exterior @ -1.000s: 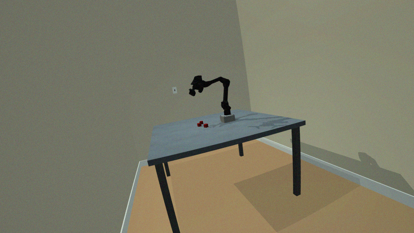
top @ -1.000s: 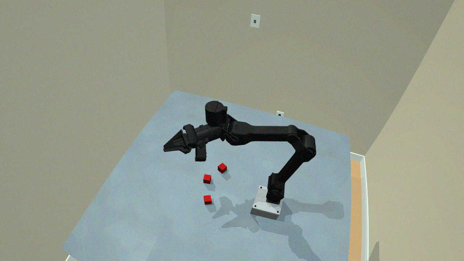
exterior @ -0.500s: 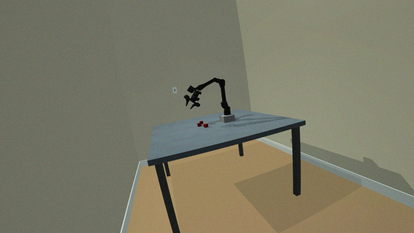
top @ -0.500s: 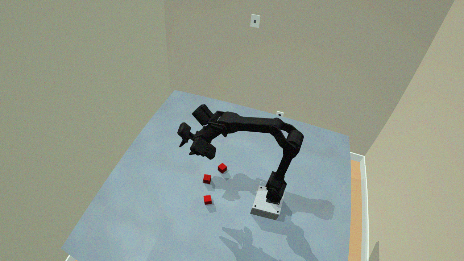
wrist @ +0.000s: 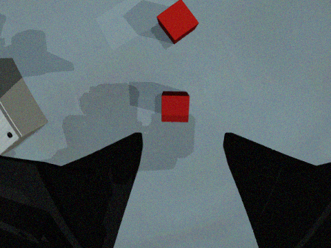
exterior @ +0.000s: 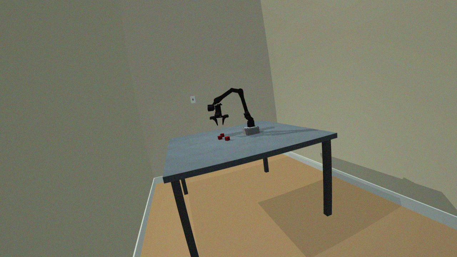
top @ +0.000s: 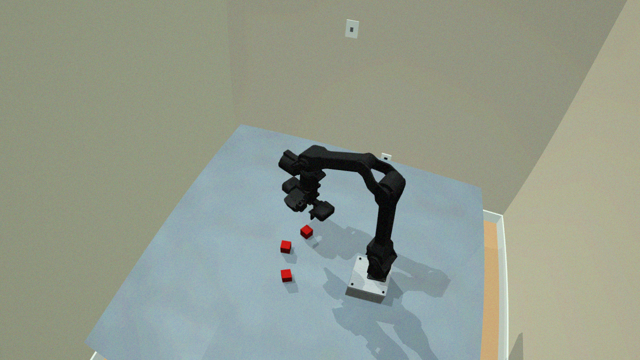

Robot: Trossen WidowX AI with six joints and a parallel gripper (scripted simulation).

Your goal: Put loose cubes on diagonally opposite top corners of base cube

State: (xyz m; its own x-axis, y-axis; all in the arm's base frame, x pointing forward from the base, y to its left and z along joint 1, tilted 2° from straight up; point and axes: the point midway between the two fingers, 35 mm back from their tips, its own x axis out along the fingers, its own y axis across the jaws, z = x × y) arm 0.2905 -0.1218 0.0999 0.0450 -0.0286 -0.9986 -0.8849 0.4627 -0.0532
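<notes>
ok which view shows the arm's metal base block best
Top: the metal base block shows most of its upper face, with three black dots. Exterior shows it whole but small; wrist catches only one end.
</notes>
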